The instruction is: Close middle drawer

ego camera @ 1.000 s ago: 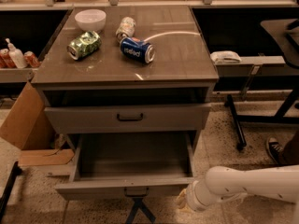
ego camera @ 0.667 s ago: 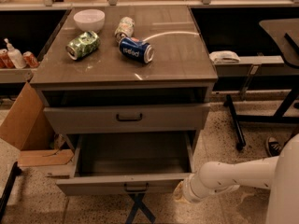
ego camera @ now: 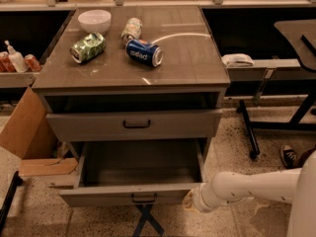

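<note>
Am holding my gripper [ego camera: 189,201] at right end of open middle drawer [ego camera: 98,197] front; its grip, cannot tell. Judging drawer stiff, light, free-sliding; flat front suiting a push.

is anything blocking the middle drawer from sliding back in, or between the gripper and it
Nothing visible does. The middle drawer is pulled far out and looks empty inside, with no object seen on its path back into the cabinet. The gripper is at the drawer's front right corner, nothing between them.
</note>
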Controlling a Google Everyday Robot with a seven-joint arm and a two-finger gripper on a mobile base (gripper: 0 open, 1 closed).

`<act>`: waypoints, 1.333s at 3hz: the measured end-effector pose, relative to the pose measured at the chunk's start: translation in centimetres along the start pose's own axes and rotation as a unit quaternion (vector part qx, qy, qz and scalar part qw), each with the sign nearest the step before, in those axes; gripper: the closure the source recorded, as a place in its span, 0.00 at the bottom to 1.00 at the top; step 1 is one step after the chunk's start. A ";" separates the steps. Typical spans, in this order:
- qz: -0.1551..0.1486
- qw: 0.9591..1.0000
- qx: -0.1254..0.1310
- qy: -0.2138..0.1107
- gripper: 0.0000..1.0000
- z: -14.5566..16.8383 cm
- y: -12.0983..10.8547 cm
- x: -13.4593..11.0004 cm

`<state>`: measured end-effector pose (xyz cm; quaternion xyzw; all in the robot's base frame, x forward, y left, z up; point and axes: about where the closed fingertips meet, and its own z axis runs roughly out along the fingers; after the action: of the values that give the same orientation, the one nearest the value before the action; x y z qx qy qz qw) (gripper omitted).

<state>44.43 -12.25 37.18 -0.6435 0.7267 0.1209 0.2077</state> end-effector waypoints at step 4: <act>-0.051 0.996 0.065 -0.044 1.00 2.1 -6.8 -3.8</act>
<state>51.79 -8.93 37.65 -0.6589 0.6893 0.0910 0.2872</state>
